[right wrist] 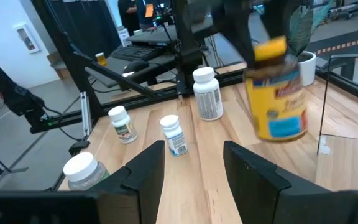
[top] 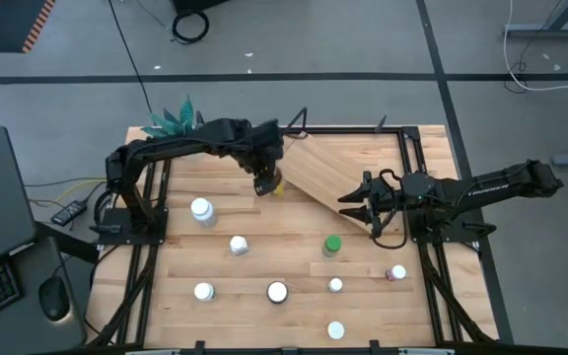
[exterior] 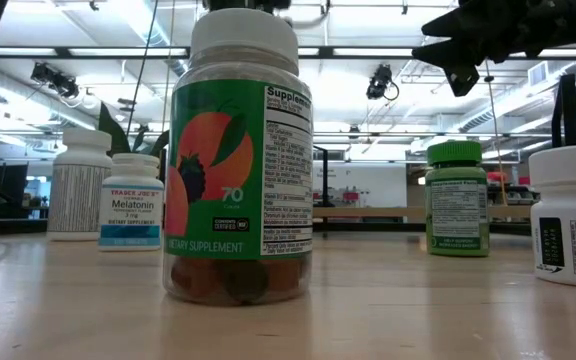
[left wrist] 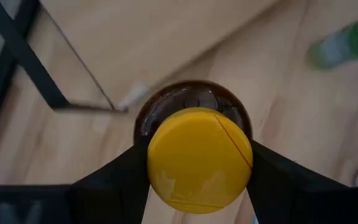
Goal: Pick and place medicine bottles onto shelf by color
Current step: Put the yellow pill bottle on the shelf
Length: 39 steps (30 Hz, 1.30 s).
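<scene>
Here the left tool (top: 267, 182) is clamped on the amber bottle (right wrist: 277, 93), its fingers (left wrist: 114, 180) pressing either side just under the yellow cap (left wrist: 199, 160). The bottle hangs upright, long axis vertical, clear of the tabletop (top: 264, 261). It sits at the near-left edge of the shelf (top: 338, 168), whose tilted board runs away to the right and far side from the bottle. So the coming move likely turns on carrying the bottle right and farther back over that board before lowering it, base first.

The left arm is the one at the shelf's left corner. The right tool (top: 355, 207) waits at the shelf's right end, its fingers (right wrist: 145, 171) parted and holding nothing. The other bottles, among them the green-capped bottle (top: 332, 245), stand nearer on the tabletop, well apart from the shelf.
</scene>
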{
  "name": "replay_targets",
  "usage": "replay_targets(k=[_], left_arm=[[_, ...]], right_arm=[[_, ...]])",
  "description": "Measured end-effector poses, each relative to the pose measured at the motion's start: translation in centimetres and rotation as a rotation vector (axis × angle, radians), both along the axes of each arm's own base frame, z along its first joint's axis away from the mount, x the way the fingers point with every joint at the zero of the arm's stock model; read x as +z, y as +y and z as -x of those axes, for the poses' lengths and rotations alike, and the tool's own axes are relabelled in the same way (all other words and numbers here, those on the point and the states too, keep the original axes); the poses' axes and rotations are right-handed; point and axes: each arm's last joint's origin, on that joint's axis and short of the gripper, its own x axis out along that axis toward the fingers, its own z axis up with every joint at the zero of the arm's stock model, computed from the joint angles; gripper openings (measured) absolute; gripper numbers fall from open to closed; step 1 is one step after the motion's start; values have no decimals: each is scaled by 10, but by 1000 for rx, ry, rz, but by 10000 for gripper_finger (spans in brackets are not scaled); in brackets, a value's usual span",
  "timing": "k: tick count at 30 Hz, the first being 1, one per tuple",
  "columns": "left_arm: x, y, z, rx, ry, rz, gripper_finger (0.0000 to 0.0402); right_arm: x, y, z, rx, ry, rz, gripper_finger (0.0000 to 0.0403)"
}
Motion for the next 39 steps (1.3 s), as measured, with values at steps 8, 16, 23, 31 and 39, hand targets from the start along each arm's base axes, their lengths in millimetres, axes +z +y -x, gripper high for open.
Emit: replay_targets(k=[8, 16, 23, 31, 39], left_arm=[[39, -5, -3, -62, -117, -82, 221], [43, 3, -12, -83, -128, -119, 224], [31, 16, -51, -151, -32, -147, 222], [3, 51, -69, -138, 63, -174, 226], [-19, 69, -68, -118, 169, -133, 235]], right_arm=[[0, 0, 0, -3, 2, -60, 172], [0, 1, 0, 41, 1, -52, 172], [10, 2, -1, 58, -38, -14, 172], [15, 8, -1, 96, -50, -1, 172], [10, 13, -1, 116, -2, -3, 172]])
